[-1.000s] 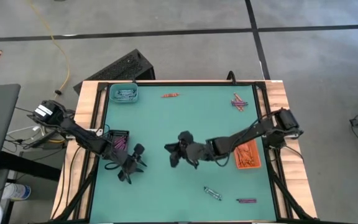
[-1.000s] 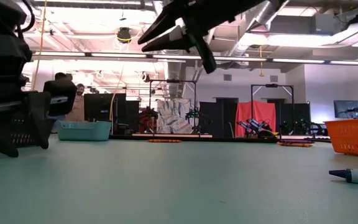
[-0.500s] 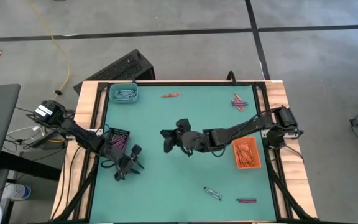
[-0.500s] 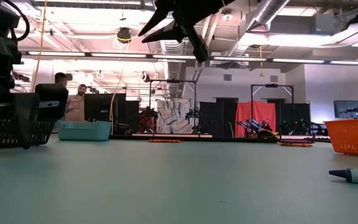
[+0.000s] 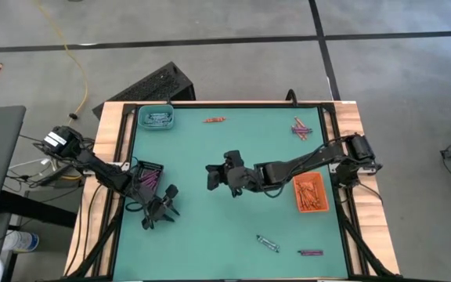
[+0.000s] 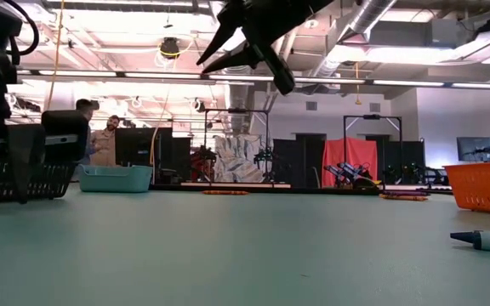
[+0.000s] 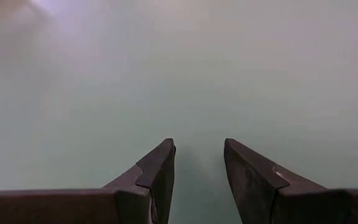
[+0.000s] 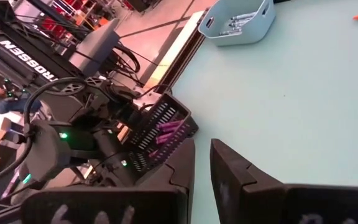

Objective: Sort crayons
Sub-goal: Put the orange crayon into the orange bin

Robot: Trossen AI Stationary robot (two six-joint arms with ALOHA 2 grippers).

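Loose crayons lie flat on the green table: an orange-red one (image 5: 214, 120) at the far side, a purple and orange cluster (image 5: 300, 129) at the far right, a blue-grey one (image 5: 268, 244) and a purple one (image 5: 310, 253) near the front. My left gripper (image 5: 167, 207) stands open low over bare table beside the black tray (image 5: 148, 176), nothing between its fingers (image 7: 157, 168). My right gripper (image 5: 211, 178) hangs high above the table's middle, its fingers a narrow gap apart (image 8: 202, 158) and empty.
The black tray holds purple crayons, the teal tray (image 5: 156, 117) at the far left holds grey ones, and the orange tray (image 5: 310, 193) at the right holds orange ones. Black rails (image 5: 108, 157) frame the table. People stand far behind it (image 6: 100, 140).
My right gripper has risen a little and gone toward the table's far edge, rolling about its own line as it went. My left gripper has turned a little where it stands. Neither has opened or shut, and no crayon has moved.
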